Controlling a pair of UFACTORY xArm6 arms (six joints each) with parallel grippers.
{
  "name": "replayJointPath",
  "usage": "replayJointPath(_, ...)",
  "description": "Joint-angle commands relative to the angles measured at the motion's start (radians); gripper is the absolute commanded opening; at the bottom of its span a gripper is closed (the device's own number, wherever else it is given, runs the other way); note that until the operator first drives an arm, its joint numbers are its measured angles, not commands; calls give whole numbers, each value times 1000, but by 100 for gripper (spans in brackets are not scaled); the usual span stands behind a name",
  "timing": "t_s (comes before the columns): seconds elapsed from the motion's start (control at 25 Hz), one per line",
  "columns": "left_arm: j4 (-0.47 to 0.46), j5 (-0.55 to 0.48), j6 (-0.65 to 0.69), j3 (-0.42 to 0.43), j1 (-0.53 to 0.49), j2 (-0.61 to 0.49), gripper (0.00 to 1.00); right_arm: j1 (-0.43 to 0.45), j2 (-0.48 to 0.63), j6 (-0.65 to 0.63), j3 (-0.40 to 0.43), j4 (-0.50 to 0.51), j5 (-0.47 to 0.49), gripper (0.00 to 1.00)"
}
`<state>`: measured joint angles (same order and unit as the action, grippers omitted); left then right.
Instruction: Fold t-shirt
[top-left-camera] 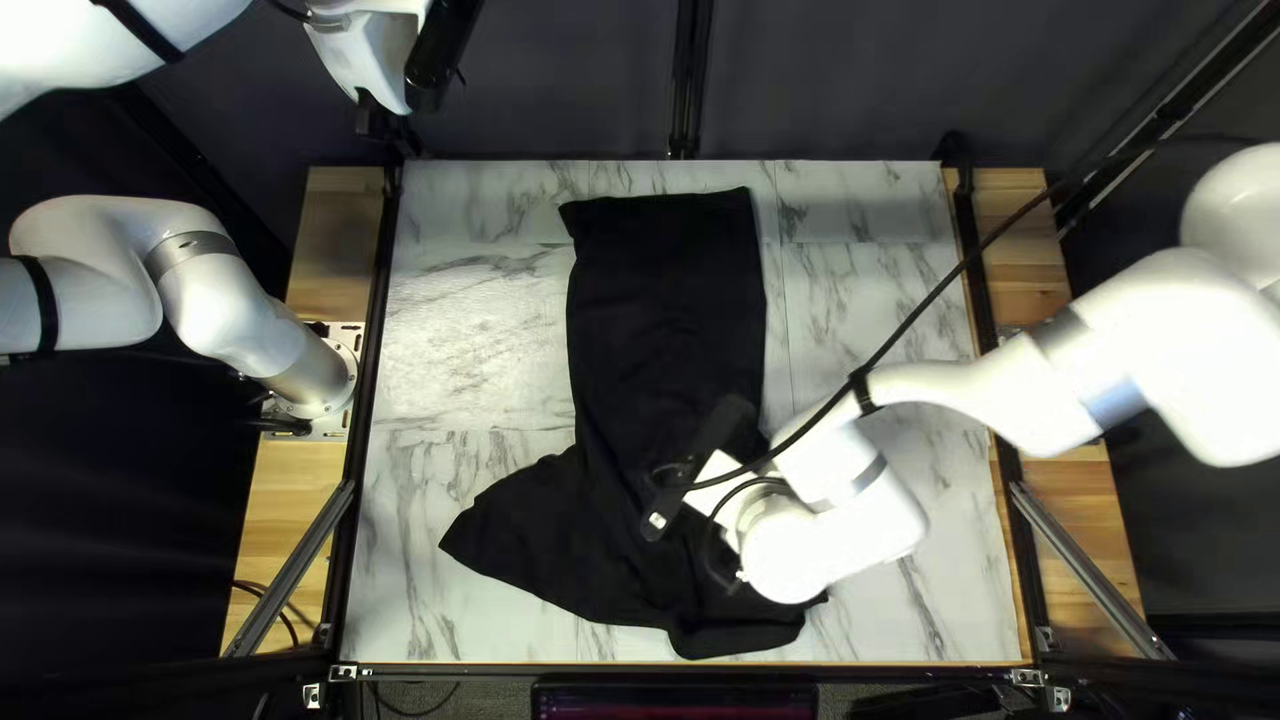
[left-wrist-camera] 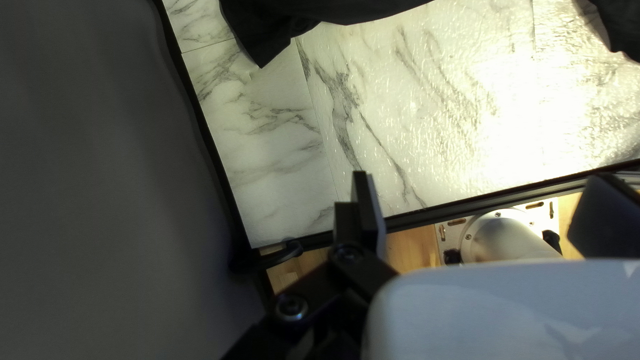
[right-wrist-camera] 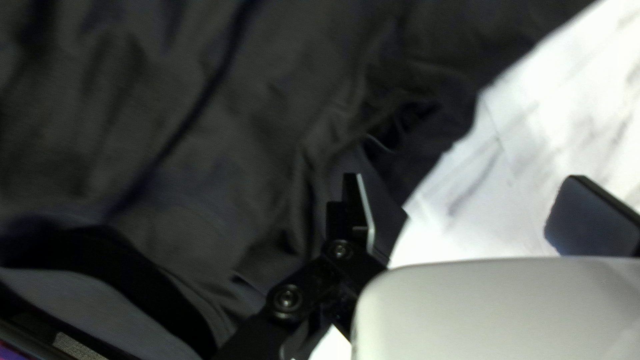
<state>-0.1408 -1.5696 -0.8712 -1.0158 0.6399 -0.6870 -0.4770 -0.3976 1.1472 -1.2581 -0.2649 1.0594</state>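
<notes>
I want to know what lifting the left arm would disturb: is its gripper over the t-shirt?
No: in the left wrist view, the t-shirt lies ahead of the left gripper, not under it.

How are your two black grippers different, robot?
My black left gripper is raised high near a far corner of the white marbled table, but my black right gripper is low over the black cloth T-shirt. The left gripper's view shows only the shirt's edges; the right gripper's shows lots of it, close up. Both have open jaws.
</notes>
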Motion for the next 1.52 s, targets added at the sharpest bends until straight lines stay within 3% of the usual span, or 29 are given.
replayJointPath(0.04,0,0,0,0,0,0,100,15,8,-26,44,33,-48,100)
replayJointPath(0.24,0,0,0,0,0,0,100,29,62,-30,139,42,-68,100)
replayJointPath(0.52,0,0,0,0,0,0,100,38,237,17,338,59,-64,100)
replayJointPath(0.64,0,0,0,0,0,0,100,22,256,43,319,59,-27,100)
replayJointPath(0.76,0,0,0,0,0,0,100,3,209,51,236,47,3,100)
replayJointPath(0.92,0,0,0,0,0,0,100,-9,120,39,154,31,-28,100)
replayJointPath(1.36,0,0,0,0,0,0,100,-10,38,-13,111,42,-131,100)
replayJointPath(1.52,0,0,0,0,0,0,100,8,48,-27,154,43,-138,100)
